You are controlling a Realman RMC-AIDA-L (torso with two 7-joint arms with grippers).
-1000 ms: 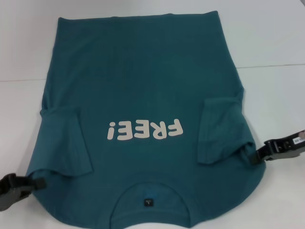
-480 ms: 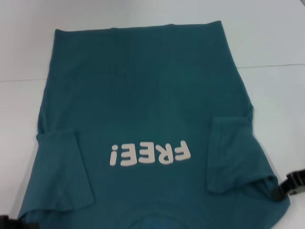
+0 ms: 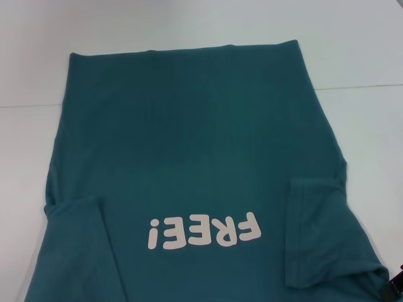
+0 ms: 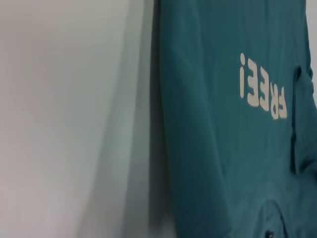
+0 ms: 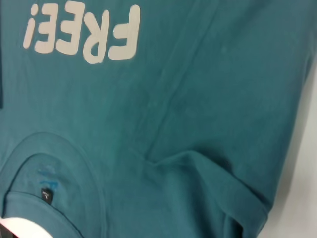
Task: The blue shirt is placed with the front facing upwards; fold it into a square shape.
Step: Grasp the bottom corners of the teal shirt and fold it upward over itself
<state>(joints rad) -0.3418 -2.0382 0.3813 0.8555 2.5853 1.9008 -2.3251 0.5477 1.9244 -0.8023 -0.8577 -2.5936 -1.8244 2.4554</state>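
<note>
A small dark part of the right gripper [image 3: 397, 288] is seen at the lower right corner of the head view, touching the edge of the blue shirt [image 3: 189, 145] by its folded-in right sleeve [image 3: 318, 233]; it is clenched on the shirt. The left gripper is not seen in any view. The blue shirt is spread front up on the white table [image 3: 365, 56], its hem at the far side and its collar end cut off by the near edge of the head view. The white "FREE!" lettering [image 3: 204, 231] is read upside down from the robot's side. Both short sleeves are folded inward onto the chest, the left sleeve [image 3: 75, 245] beside the lettering. In the right wrist view the ribbed collar [image 5: 54, 148] and a small dark neck label [image 5: 46, 195] are shown
</note>
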